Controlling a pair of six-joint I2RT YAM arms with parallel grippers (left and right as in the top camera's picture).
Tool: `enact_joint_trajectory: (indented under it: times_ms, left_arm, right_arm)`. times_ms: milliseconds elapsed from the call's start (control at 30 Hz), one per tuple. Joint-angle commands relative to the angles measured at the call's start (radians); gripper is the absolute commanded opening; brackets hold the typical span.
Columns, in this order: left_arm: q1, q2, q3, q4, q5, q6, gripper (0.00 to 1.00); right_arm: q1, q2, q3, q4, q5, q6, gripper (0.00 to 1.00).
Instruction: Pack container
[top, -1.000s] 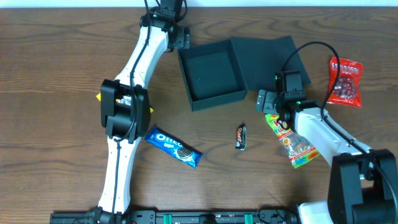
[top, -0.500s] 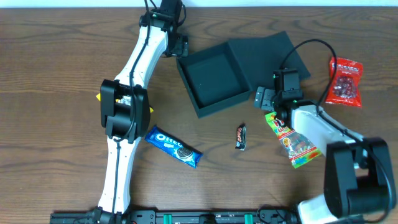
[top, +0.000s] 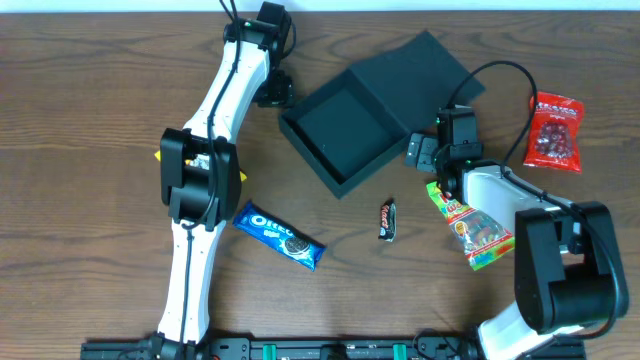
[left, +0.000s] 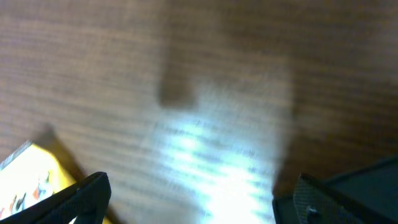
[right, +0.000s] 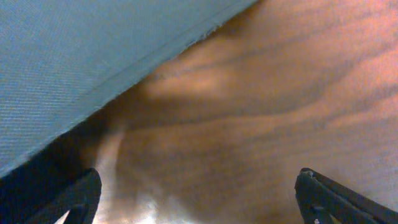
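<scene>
Overhead view, starting from my end of the worktop (top: 90, 100): the Oreo packet (top: 280, 235), the small chocolate bar (top: 388, 220) and the gummy packet (top: 472, 228) lie loose where they lay a second ago, none of them packed. Beyond them the right pincer (top: 420, 152) sits just beside the near right corner of the container (top: 345, 125), jaws spread wide and holding nothing. Its wrist view shows only the box's dark side close ahead and bare wood between the fingertips. The left pincer (top: 276, 90), equally wide and empty, is at the box's far left corner. Its wrist view catches a dark box edge on one side and a yellow packet (left: 25, 171) on the other. What has changed is the container itself: over the last second it has swung round on the worktop. It now sits skewed, with the lid (top: 415, 70) thrown back toward the far right instead of lying square to me. Both pincers have shifted along with it, so I judge the arms turned it between them. The tray is open and empty at mid-worktop, so packing has yet to begin; I read this as repositioning. Farthest right, the red packet (top: 553, 132) lies well apart, unmoved.
</scene>
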Motion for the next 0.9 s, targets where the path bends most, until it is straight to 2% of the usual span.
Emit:
enact_joint_trajectory:
  times_ms: [0, 300, 867]
  left_arm:
    - [0.0, -0.071, 0.021, -0.04, -0.009, -0.063, 0.95]
    - [-0.002, -0.097, 0.021, -0.136, 0.117, -0.067, 0.95]
    - [-0.069, -0.097, 0.021, -0.251, 0.121, -0.093, 0.96]
  right_arm:
    - [-0.006, 0.0, 0.017, 0.026, 0.01, 0.014, 0.99]
    - [-0.006, 0.0, 0.017, 0.099, 0.01, 0.014, 0.99]
    - [-0.006, 0.0, 0.017, 0.158, 0.011, 0.014, 0.99]
